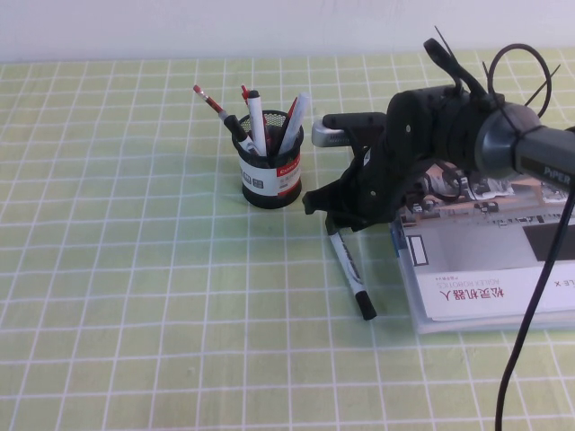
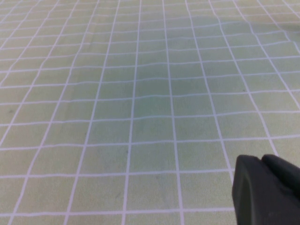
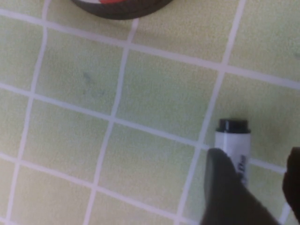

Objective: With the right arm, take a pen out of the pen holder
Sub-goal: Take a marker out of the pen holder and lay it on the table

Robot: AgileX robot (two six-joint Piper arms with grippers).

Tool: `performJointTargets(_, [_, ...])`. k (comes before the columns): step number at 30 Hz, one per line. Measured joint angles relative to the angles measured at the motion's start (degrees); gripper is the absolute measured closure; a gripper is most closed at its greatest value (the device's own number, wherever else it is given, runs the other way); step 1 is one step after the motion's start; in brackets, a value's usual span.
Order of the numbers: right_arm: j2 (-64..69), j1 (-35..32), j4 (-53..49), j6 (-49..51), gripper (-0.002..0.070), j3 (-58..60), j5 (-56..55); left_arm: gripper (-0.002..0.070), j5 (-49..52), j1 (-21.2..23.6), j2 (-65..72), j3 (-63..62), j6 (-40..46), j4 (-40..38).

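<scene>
Evidently found right gripper [image 1: 337,215] low, jaws parted, pen [image 1: 352,274] flat on bench [image 1: 135,314] directly beneath, pen holder [image 1: 269,175] just ahead; risked rolling pen if raised askew, finger catching barrel; found left gripper [image 2: 265,187] apart over bench, state untellable.
</scene>
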Motion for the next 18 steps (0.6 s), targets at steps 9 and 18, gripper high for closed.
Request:
performJointTargets(9, [-14.69,0.82,-4.26,0.00,0.0558,8.85,1.26,0.0681,0.00,0.00,0.00,0.00,0.00,0.00])
performJointTargets(18, [-41.75,1.28,-6.09,0.00,0.0685,28.56,-0.18,0.0681,0.00,0.00,0.00,0.00,0.00,0.00])
